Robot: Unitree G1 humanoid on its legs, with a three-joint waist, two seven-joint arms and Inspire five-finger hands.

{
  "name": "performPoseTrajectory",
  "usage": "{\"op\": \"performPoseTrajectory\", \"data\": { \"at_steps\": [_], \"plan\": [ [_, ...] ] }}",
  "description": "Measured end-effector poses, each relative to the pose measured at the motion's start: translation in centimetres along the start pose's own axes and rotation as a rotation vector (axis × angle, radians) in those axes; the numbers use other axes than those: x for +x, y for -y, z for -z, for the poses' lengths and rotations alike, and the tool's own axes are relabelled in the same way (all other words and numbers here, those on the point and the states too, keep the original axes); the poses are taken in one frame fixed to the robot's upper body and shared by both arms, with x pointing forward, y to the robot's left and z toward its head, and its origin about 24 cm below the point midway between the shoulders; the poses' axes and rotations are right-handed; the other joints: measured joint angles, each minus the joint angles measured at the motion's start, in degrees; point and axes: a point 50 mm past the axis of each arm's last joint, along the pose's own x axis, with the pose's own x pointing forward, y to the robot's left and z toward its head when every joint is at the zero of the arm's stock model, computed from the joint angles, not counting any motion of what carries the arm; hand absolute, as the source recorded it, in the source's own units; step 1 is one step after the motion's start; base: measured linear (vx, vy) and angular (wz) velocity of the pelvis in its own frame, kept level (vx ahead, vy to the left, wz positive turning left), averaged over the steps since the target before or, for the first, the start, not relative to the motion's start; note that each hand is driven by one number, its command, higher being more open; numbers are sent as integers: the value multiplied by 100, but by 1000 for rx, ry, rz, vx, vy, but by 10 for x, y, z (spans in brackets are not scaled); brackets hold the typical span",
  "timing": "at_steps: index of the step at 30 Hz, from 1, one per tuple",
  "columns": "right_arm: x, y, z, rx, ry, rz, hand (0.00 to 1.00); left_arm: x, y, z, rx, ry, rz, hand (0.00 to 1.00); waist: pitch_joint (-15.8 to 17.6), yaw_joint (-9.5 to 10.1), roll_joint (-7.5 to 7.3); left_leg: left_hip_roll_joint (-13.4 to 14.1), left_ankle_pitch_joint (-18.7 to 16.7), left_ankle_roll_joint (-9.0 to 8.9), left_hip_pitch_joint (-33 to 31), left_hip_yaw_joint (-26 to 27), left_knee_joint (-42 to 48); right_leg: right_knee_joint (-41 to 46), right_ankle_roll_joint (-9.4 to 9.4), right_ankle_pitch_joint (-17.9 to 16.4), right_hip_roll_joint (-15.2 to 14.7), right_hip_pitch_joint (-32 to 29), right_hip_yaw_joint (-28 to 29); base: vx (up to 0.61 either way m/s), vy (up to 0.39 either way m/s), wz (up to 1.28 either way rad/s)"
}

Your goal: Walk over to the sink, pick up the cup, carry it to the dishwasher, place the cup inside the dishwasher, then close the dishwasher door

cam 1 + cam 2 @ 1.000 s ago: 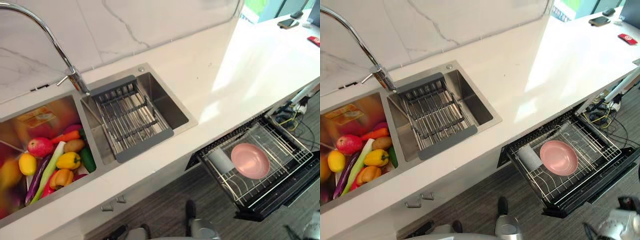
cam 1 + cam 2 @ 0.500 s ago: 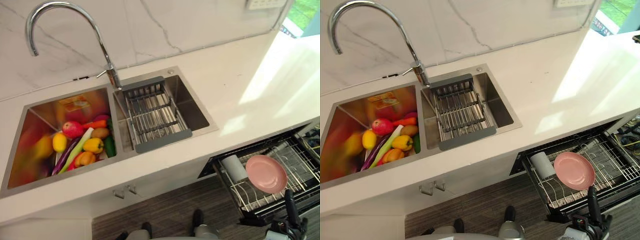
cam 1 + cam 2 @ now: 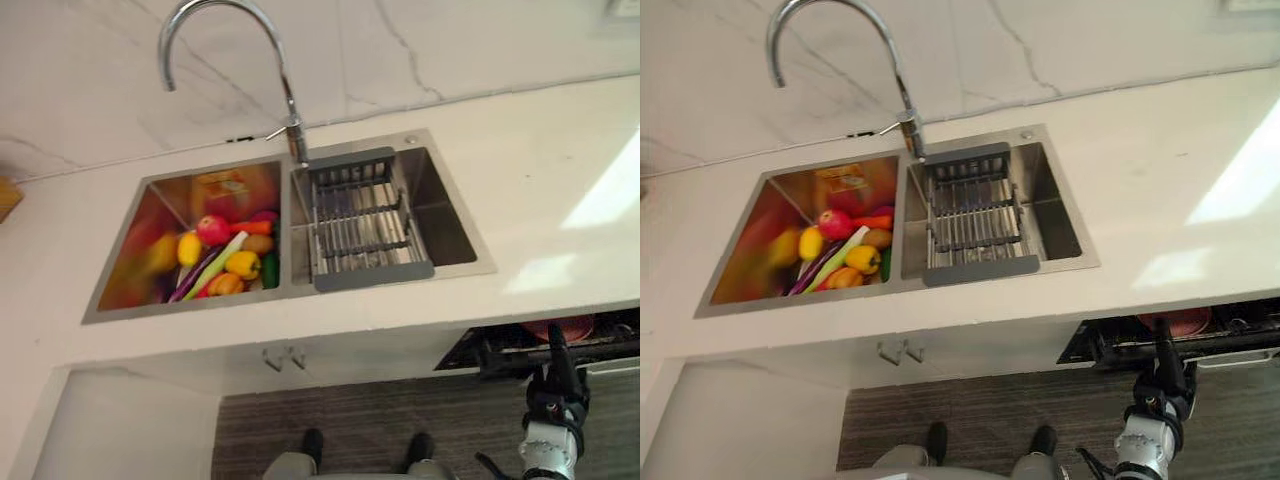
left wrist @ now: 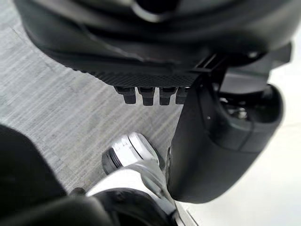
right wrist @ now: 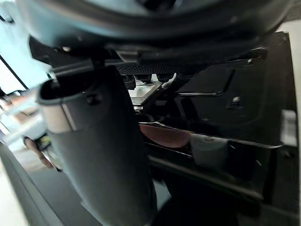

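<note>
A white marble counter (image 3: 560,170) holds a double sink (image 3: 290,300) with one tap (image 3: 285,90), above a grey floor (image 3: 380,430). My right hand (image 3: 558,390), fingers straight, points forward and down at the nearly shut dishwasher (image 3: 1240,340). Just past it, inside, one pale cup (image 5: 209,149) sits beside one pink plate (image 5: 164,135). My left hand (image 4: 221,141) hangs relaxed and empty.

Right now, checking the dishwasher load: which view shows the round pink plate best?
The right wrist view: the round pink plate shows edge-on inside the dishwasher. The eye views catch a sliver beneath the counter.
</note>
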Motion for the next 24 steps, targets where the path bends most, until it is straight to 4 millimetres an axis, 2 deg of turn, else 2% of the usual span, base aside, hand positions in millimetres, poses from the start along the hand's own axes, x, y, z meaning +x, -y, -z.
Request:
{"op": "performPoseTrajectory", "data": {
  "at_steps": [2,4,6,9,12,14,16,18,19,20,22,24],
  "plan": [
    [-6,-6,18,7,-71,-113,100,-1,-6,6,19,-13,-7,100,-13,-24,29,-6,65,41,23,99,-21,-2,2,1,-3,33,-43,-65,15,16],
    [-7,-21,21,22,-77,-219,100,-2,-7,6,21,-13,-8,100,-27,-25,49,-22,32,91,51,116,-27,-4,3,4,-38,67,-98,-64,34,-3],
    [-8,-21,21,-27,-103,-235,100,-1,-5,3,22,-4,-3,100,-25,-30,41,-8,30,93,62,131,-38,-16,0,3,-30,78,-101,-74,9,3],
    [-13,-12,23,-206,-180,-273,100,-1,-2,3,13,-1,3,100,5,-61,0,93,23,101,104,304,-118,-27,-6,-1,26,73,-81,-47,-25,0],
    [-31,11,40,-455,-343,-320,100,-1,-4,1,11,13,-3,100,-27,-115,-52,214,-12,161,127,539,-116,-28,-35,-20,91,72,-65,8,-38,-2],
    [-49,38,60,-577,-512,-305,100,-1,-2,-1,7,25,1,100,-46,-117,-80,278,-17,170,146,735,-103,-27,-53,-32,101,92,-75,37,-24,2],
    [-78,83,87,-705,-693,-165,100,0,5,-7,-6,42,32,100,-54,-88,-106,286,-16,171,140,905,-82,1,-53,-34,57,96,-87,61,12,1],
    [-75,87,82,-768,-633,-116,100,1,12,-12,-24,50,70,100,-54,-70,-153,209,-8,181,100,1032,-76,102,-39,-39,-82,0,-76,69,61,3],
    [-75,95,76,-802,-607,-52,100,2,15,-19,-27,56,88,100,-88,-74,-246,152,-2,191,116,1036,-83,330,62,-153,-221,-33,-114,69,77,21],
    [-76,100,73,-817,-600,-12,100,1,16,-23,-17,62,102,100,-85,-71,-309,129,4,199,147,1041,-85,493,86,-234,-302,-42,-129,75,82,29],
    [-85,120,70,-900,-605,125,100,0,19,-38,-10,83,180,100,-80,-63,-705,-72,24,293,310,1106,-163,1361,305,-671,-774,-245,-47,94,87,12],
    [-93,130,71,-926,-612,189,100,-1,15,-47,25,88,205,100,-87,-65,-966,-251,69,386,530,1173,-363,2048,414,-850,-1100,-438,331,125,59,-4]
  ]
}}
